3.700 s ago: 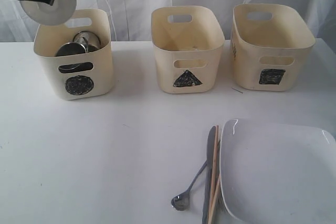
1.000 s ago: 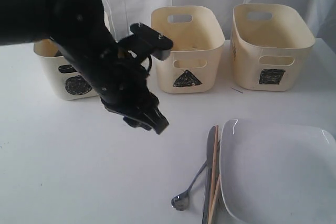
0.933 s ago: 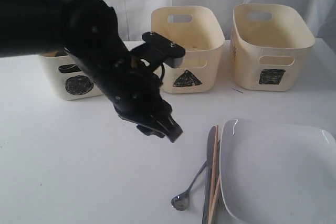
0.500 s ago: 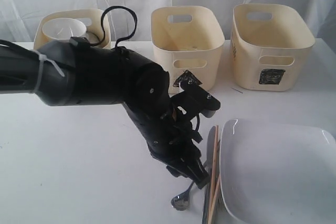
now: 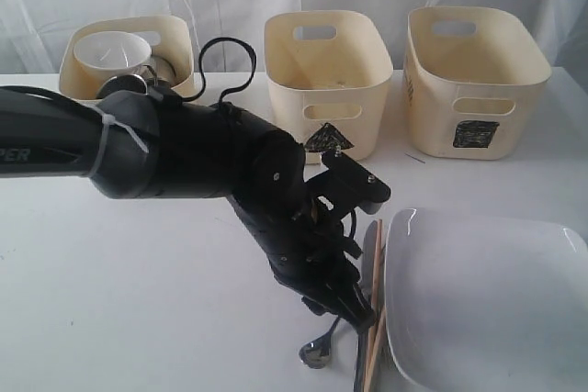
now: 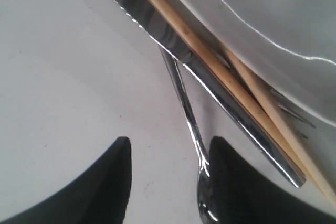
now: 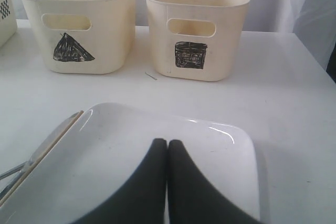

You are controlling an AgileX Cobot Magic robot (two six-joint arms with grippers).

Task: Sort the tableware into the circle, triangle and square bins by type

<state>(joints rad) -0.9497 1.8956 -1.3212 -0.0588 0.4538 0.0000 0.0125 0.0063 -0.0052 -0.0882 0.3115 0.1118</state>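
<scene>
At far left, cream plastic tub scribbled with a black circle [image 5: 87,43], holding a small white bowl [image 5: 112,50] and a steel mug [image 5: 162,68]. Next, black left gripper [image 5: 356,317] low over the white table [image 5: 138,319], jaws moderately apart, straddling the thin handle of the steel spoon [image 6: 185,103], gripping nothing. Spoon flat on the table, just left of the plate. Probably light, stiff and slick. Best pinched mid-handle across the narrow shaft, clear of the rounded bowl end.

Just right, crossing over the handle's far end, serrated steel knife [image 6: 168,35]. Then 2 wooden chopsticks [image 6: 210,61]. Then steel fork tines [image 6: 291,111] tucked under the rim of the large white square plate [image 5: 487,300]. Crowded there, so some risk of nudging or catching the knife.

Behind, cream tub with black triangle [image 5: 326,71], then cream tub with black square [image 5: 478,80]. At right, black right gripper [image 7: 167,145] pressed fully closed, empty, held back in front of the plate.
</scene>
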